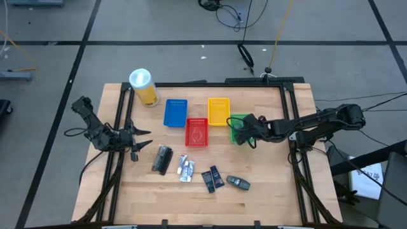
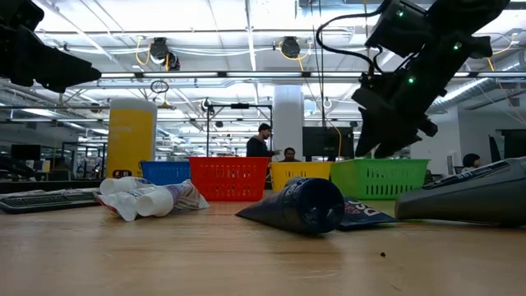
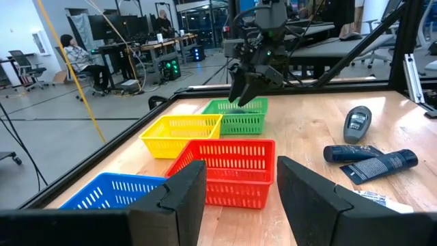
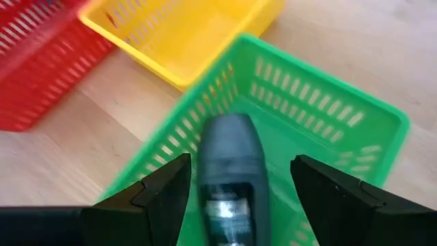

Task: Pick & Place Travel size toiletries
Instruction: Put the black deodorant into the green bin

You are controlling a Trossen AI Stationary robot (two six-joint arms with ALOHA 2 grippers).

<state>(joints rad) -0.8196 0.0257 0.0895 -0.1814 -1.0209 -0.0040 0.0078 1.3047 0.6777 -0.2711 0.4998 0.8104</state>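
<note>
My right gripper (image 1: 236, 130) hangs open over the green basket (image 4: 321, 109), pointing slantwise down into it. Between its fingers, touching neither, is a dark grey rounded piece (image 4: 231, 171), blurred, inside the basket's rim; I cannot tell whether it rests on the basket floor. More toiletries lie on the near part of the table: a clear-wrapped black pack, white mini tubes (image 1: 186, 168), dark blue tubes (image 1: 213, 177) and another dark grey rounded piece (image 1: 238, 183). My left gripper (image 1: 141, 141) waits open at the table's left, holding nothing.
Blue (image 1: 175, 112), red (image 1: 196, 132) and yellow (image 1: 219, 110) baskets stand in a row left of the green one. A tall yellow canister (image 1: 144, 86) with a white lid stands at the far left. Bare wood lies along the near edge.
</note>
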